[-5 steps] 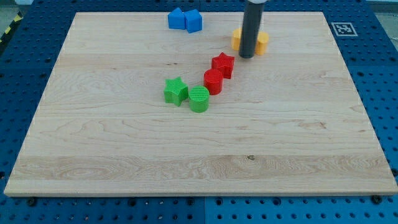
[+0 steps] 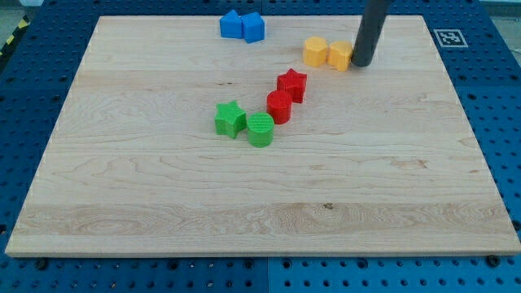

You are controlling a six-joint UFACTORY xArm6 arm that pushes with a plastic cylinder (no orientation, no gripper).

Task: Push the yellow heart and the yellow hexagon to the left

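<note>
The dark straight rod (image 2: pixel 370 31) comes down from the view's top, and its lower end, the tip (image 2: pixel 361 63), stands on the light wooden board (image 2: pixel 163 203) right at the view's right side of the two yellow blocks; it seems to touch the nearer one. The arm has no fingers at all, only this rod, so nothing is spread, pressed together or pinching. The two yellow plastic blocks lie side by side and touch each other, in the upper right part of the board. The yellow block (image 2: pixel 340 56) next to the tip and the other yellow block (image 2: pixel 316 50) on its view's left are both small, and the one next to the tip is the heart and the other one is the hexagon. From the yellow pair toward the view's bottom and a little to the left, there is a red star (image 2: pixel 291 84), and a red round block (image 2: pixel 279 107) touches it lower left. Further lower left from the yellow pair stand a green star (image 2: pixel 230 119) and a green round block (image 2: pixel 260 129), touching. Two blue blocks (image 2: pixel 242 26), pressed together, lie well to the view's left of the yellow pair, close to the top edge of the board. A black and white marker tag (image 2: pixel 447 37) sits on the blue perforated table (image 2: pixel 496 98), to the view's right of the yellow pair.
</note>
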